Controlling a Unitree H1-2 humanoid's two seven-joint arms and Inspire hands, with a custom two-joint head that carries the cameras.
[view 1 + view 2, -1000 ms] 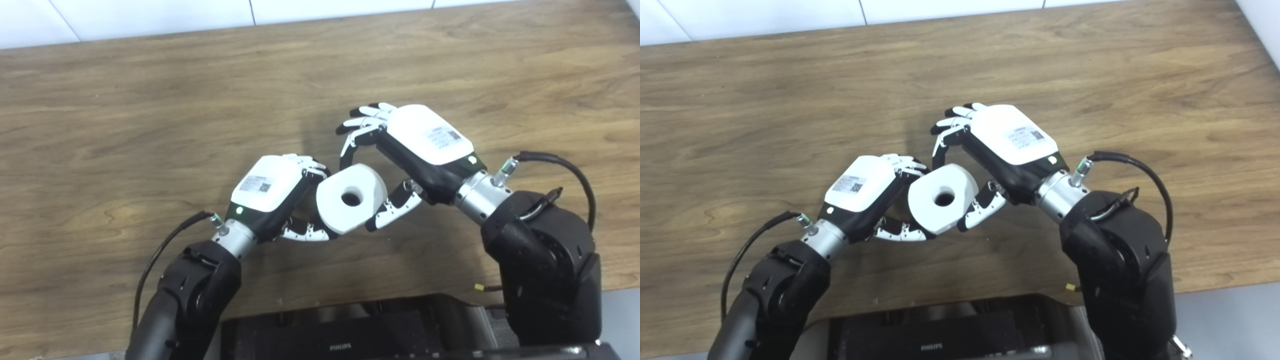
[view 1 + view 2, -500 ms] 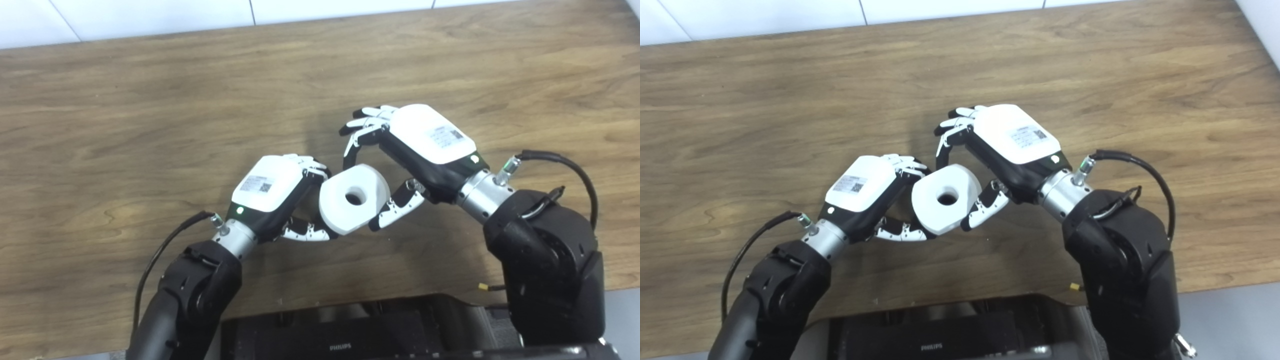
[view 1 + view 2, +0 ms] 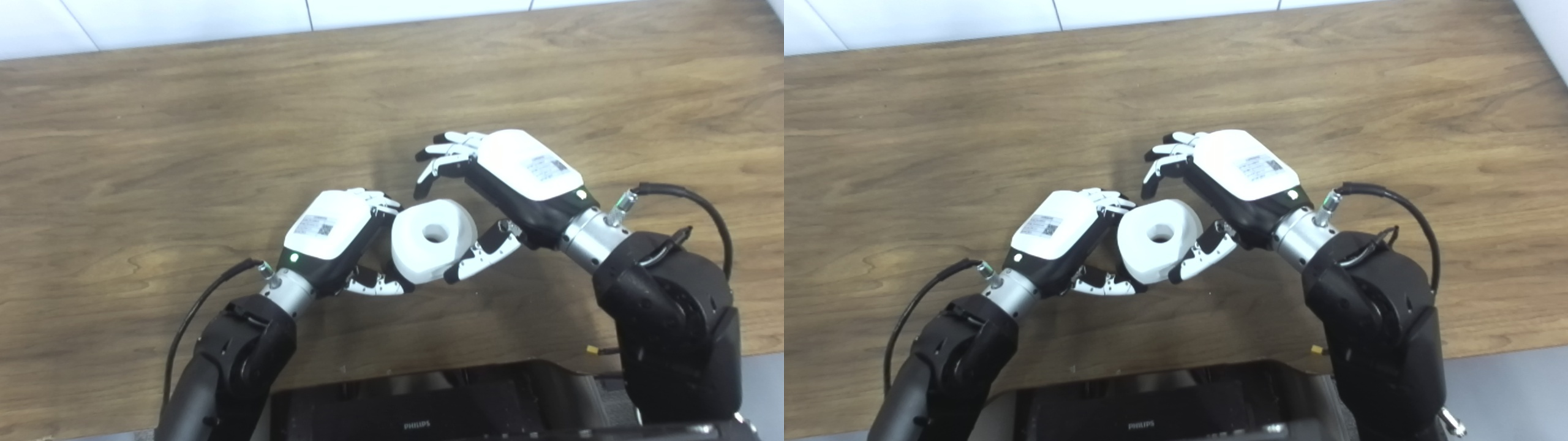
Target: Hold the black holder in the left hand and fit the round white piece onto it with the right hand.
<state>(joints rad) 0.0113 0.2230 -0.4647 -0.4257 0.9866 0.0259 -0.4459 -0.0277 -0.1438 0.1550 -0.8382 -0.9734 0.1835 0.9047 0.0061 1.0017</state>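
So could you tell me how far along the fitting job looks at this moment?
Done: the round white piece is off the table, between both hands. In hand: the left hand is closed against its left side, presumably on the black holder, which is hidden. The right hand has fingers spread above the piece, thumb at its side. Left: confirming it is seated; the pictures cannot show that.

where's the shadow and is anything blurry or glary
Left eye view: a soft shadow lies on the table just behind the white piece, between the two hands; everything looks sharp. Right eye view: same shadow, no strong glare, only a mild sheen on the right hand.
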